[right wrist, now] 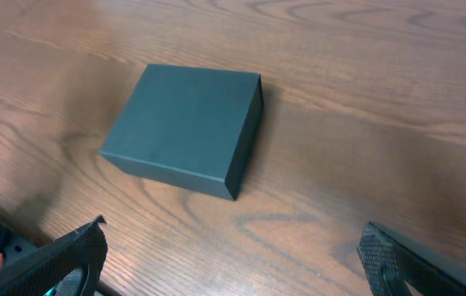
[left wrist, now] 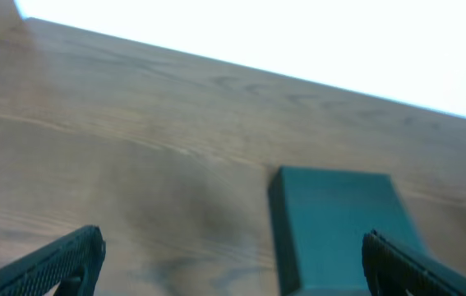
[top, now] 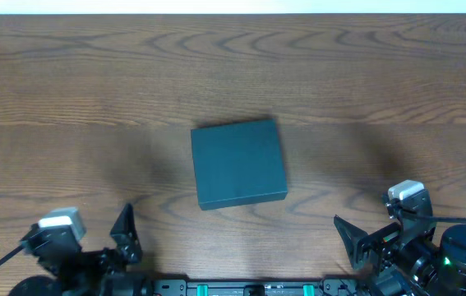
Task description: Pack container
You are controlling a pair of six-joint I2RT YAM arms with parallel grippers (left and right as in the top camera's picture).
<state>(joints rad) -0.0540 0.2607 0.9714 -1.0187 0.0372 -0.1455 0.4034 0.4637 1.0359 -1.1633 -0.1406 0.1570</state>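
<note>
The container [top: 239, 164] is a dark teal square box with its lid shut, lying flat in the middle of the wooden table. It also shows in the left wrist view [left wrist: 339, 226] and in the right wrist view [right wrist: 185, 127]. My left gripper [left wrist: 233, 267] is open and empty near the table's front left edge, short of the box. My right gripper [right wrist: 233, 263] is open and empty near the front right edge, apart from the box. No other items to pack are in view.
The wooden table [top: 93, 82] runs to a pale far edge at the top. The arm bases [top: 241, 288] line the front edge.
</note>
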